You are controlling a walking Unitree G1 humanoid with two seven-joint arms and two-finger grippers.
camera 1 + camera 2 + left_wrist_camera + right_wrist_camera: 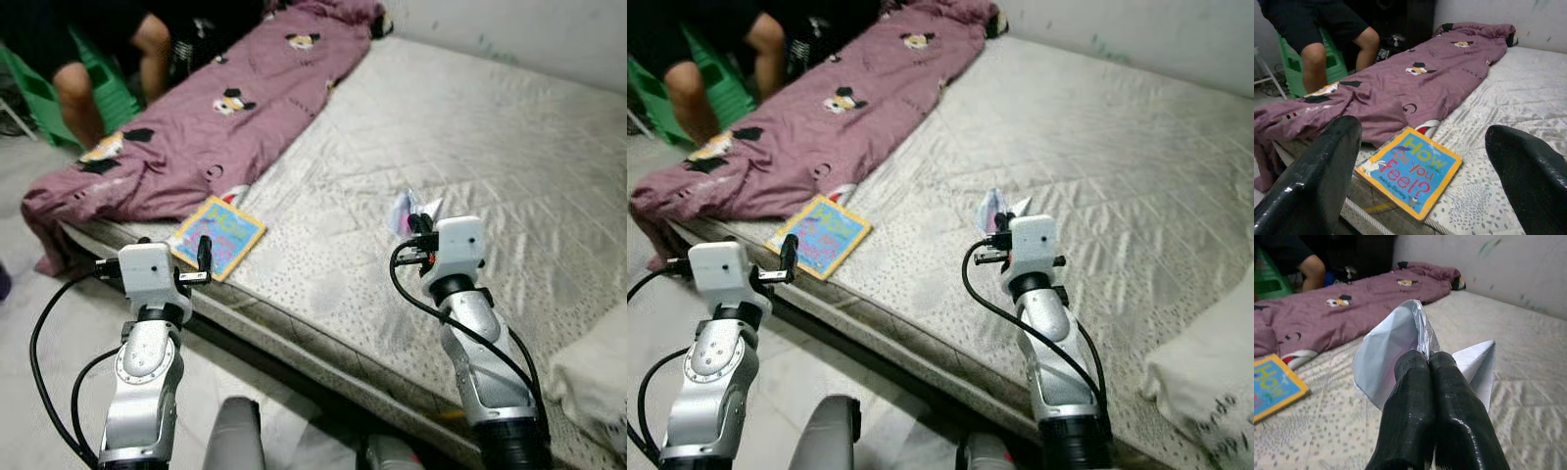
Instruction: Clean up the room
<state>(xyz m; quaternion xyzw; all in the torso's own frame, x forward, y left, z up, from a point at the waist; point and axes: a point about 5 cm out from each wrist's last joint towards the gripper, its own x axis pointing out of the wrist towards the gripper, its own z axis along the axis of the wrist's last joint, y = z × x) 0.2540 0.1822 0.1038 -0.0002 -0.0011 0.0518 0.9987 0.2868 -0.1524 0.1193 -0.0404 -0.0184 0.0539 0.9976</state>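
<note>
A colourful children's book [219, 236] titled "How Do You Feel?" [1411, 172] lies flat at the near edge of the bare grey mattress [470, 127]. My left gripper [1425, 176] is open, held in front of the bed edge with the book straight ahead between its fingers' line. My right gripper [1429, 360] is shut on a crumpled silver-white wrapper [1386, 352], held up over the middle of the mattress [1002, 208].
A purple cartoon-print quilt [225, 108] lies along the bed's left side, drooping over the corner. A person sits on a green chair [108, 93] beyond it. A white pillow [1205, 382] rests at the near right. Grey floor lies below the bed edge.
</note>
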